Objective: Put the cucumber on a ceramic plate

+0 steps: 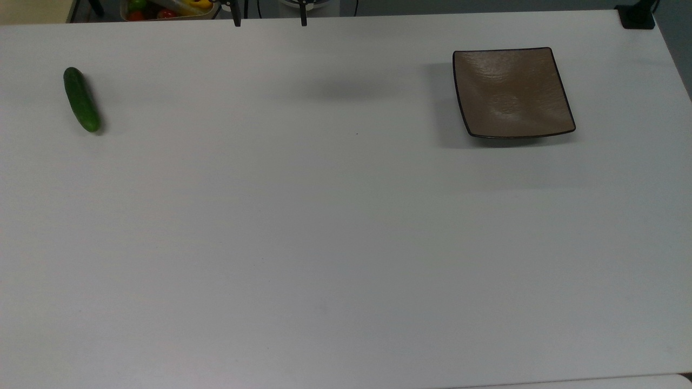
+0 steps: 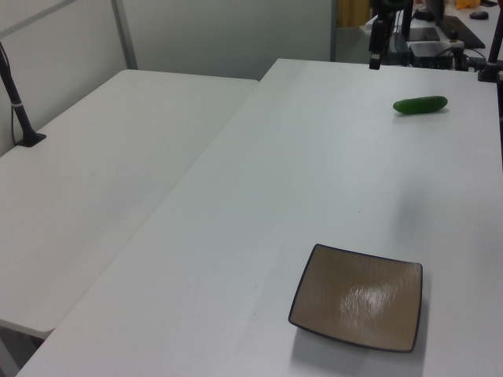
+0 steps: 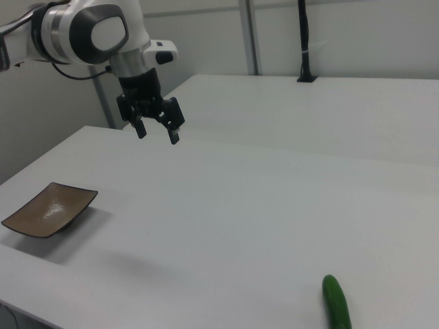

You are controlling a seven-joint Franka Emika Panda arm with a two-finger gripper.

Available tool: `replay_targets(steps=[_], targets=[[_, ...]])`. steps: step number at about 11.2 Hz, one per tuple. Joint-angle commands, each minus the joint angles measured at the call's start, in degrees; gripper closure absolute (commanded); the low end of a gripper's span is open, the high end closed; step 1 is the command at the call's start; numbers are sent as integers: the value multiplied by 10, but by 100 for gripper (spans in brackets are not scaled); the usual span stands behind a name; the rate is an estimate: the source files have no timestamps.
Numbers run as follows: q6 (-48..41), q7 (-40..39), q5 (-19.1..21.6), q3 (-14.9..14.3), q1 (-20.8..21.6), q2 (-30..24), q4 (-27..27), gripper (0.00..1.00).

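Looks like a robotics lab or office-style test room. Two plain white tables pushed together, pale partition walls behind. Black clamp-mounted poles at table edges. White Franka arm fixed beside the work table. Desks with a keyboard and cables in the left view's background. Bin of coloured toy produce at the top view's upper edge.

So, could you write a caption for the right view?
Open gripper above the table, plate and cucumber far apart.
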Motion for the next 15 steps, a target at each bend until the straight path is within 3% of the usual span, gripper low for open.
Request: replay_targets(steps=[1,15], targets=[[7,-8,14,1,-2,-4,0,0],[8,-15,14,4,3,-1,-16,0]])
